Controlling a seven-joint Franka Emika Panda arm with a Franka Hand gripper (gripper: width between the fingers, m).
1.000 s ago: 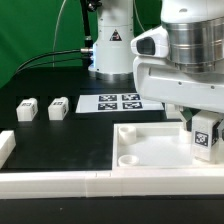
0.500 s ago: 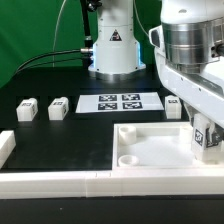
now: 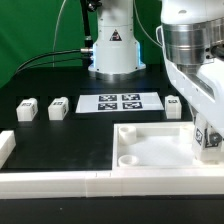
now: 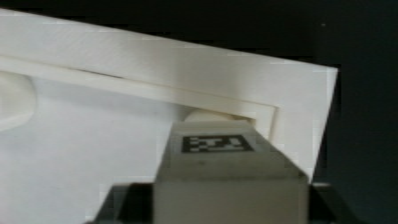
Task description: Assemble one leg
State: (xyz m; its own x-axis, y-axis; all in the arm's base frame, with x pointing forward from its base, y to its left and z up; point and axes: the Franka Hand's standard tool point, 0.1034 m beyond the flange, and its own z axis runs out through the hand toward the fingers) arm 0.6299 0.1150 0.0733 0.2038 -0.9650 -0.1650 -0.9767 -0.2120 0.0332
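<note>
My gripper [image 3: 209,134] is shut on a leg [image 3: 207,137], a small white block with a square marker tag. It holds the leg over the corner of the large white tray-like part [image 3: 150,158] on the exterior view's right. In the wrist view the leg [image 4: 222,170] fills the space between the dark fingers [image 4: 128,204] of the gripper [image 4: 222,205], tag facing the camera, just above the tray's corner rim [image 4: 267,105]. Three more legs stand on the black table: two on the exterior view's left [image 3: 27,109] [image 3: 59,107] and one beside the marker board [image 3: 174,105].
The marker board [image 3: 122,102] lies behind the tray, in front of the arm's base [image 3: 112,50]. A long white rail [image 3: 90,181] runs along the front edge. A white piece [image 3: 5,146] stands at the exterior view's far left.
The gripper with the leg has turned in place over the tray's corner, uncovering the leg beside the marker board.
</note>
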